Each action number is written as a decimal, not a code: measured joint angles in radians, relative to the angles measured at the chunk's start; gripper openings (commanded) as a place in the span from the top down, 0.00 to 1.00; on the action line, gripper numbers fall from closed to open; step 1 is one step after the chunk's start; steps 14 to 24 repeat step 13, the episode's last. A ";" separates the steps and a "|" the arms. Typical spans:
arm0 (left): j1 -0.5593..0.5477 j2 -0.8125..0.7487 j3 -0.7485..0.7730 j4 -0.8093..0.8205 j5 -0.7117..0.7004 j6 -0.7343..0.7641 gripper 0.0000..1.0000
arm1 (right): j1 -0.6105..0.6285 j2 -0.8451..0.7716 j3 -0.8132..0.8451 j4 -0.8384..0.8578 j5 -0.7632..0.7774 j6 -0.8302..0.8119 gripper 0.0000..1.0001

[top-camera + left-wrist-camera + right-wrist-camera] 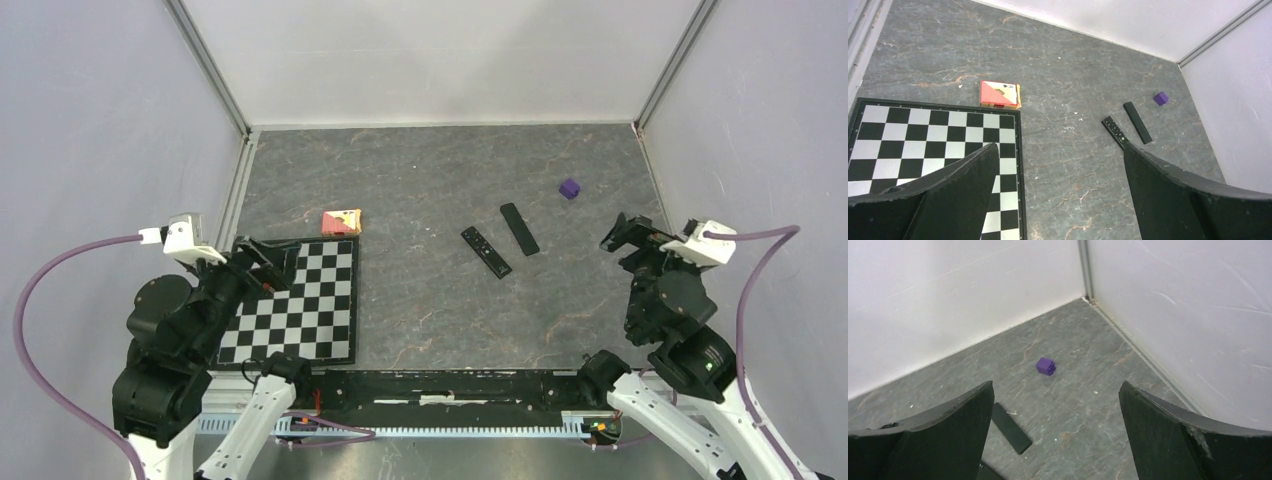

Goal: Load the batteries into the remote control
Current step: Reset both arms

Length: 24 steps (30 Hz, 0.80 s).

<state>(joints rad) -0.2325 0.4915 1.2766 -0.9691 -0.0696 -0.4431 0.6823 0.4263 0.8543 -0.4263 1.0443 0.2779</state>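
There were two slim black remotes: the remote control (519,228), lying plain side up, and a buttoned remote (486,251) at its eight o'clock. There was one purple cube (569,188), one card box (341,221) and one checkerboard (290,300).

Left gripper (268,266) and right gripper (614,236), both gaping, both empty.
My left arm (168,335) is folded up at the near left, its wrist aimed inward and toward the far side. My right arm (682,312) is folded at the near right, its wrist likewise raised, and my fingers (938,440) are spread wide apart.
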 measured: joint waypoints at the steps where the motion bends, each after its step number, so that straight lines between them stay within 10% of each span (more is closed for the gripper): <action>1: 0.000 0.000 0.006 -0.009 -0.003 0.003 0.00 | 0.000 -0.012 0.000 -0.001 0.018 -0.006 0.02; 24: 0.000 -0.001 0.024 -0.073 -0.017 0.038 0.00 | 0.000 -0.068 0.004 -0.002 0.140 -0.020 0.02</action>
